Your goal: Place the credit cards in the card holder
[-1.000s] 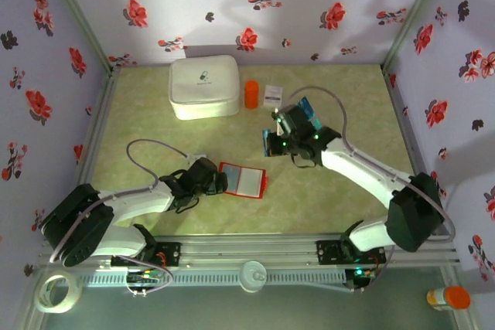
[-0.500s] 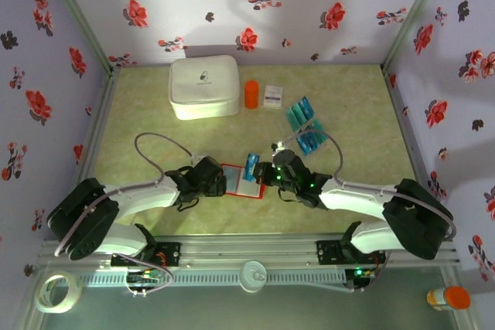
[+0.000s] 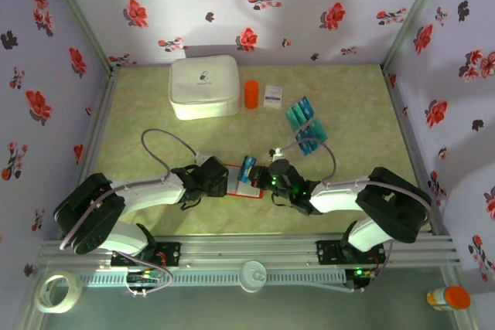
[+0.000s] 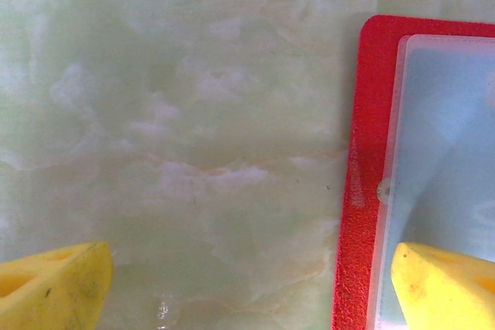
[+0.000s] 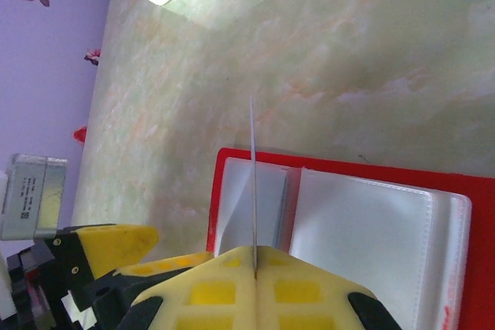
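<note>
The red card holder [image 3: 241,187] lies open on the table, its clear pockets [image 5: 371,214] facing up. My right gripper [image 3: 257,175] is shut on one blue credit card [image 3: 247,165], which stands on edge over the holder's left page and appears edge-on in the right wrist view [image 5: 253,183]. My left gripper [image 3: 220,182] is open and low at the holder's left edge [image 4: 360,191]. One yellow fingertip [image 4: 448,284] lies over the clear pocket, the other [image 4: 54,287] over bare table. The other credit cards [image 3: 305,125] lie in two rows at the back right.
A large white zip case [image 3: 203,86], an orange cylinder [image 3: 251,93] and a small white packet [image 3: 271,95] stand along the back. Flowered walls close in three sides. A tape roll [image 3: 58,291] and an orange-capped bottle [image 3: 448,297] sit beyond the front rail.
My right arm has swung from the card rows at the back right down to the holder, carrying the blue card. The left gripper has stayed at the holder's left edge.
</note>
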You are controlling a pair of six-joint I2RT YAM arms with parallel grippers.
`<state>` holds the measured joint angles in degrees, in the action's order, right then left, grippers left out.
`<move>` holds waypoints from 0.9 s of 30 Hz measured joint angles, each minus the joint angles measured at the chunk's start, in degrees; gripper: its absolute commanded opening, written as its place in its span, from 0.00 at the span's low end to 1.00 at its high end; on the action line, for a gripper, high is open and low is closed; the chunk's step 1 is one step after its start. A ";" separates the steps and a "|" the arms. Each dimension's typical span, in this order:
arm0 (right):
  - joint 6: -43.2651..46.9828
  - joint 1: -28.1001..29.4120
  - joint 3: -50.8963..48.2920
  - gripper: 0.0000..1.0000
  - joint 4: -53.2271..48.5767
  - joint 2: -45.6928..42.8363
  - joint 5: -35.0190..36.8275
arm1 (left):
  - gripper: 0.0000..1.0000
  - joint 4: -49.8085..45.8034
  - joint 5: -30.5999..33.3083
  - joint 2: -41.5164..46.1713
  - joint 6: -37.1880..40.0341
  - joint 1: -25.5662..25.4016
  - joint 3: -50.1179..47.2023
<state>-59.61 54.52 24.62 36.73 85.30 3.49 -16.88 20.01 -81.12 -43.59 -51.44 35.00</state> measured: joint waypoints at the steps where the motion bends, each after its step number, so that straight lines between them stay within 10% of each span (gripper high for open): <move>1: -0.13 0.04 -0.26 0.00 0.50 0.24 0.17 | 0.93 -0.07 0.00 0.00 0.00 -0.04 0.00; 27: -3.52 0.66 -2.75 0.00 9.49 5.97 1.31 | 0.93 -0.37 1.03 0.02 -0.46 -0.44 0.04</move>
<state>-63.13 55.18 21.87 46.22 91.26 4.80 -17.26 21.04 -81.10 -44.05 -51.88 35.05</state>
